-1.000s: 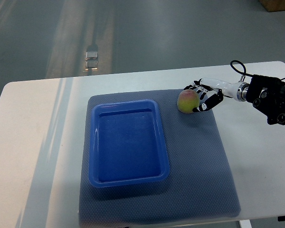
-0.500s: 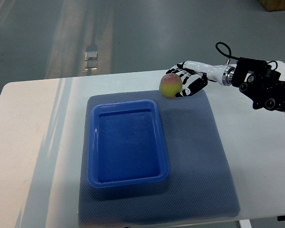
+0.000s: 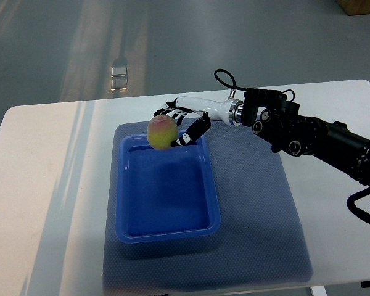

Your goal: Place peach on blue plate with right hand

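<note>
Gripping the peach, the right hand hangs over the blue plate's far edge. The plate sits on a grey mat.

A yellow-green, pink-blushed peach is held above the blue plate's far end.

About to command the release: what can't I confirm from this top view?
- Height of the peach above the blue plate: the steep downward angle hides the gap.
- Right hand contact: the peach covers the fingers behind it.
- Right arm's elbow: cut off by the right edge.
</note>
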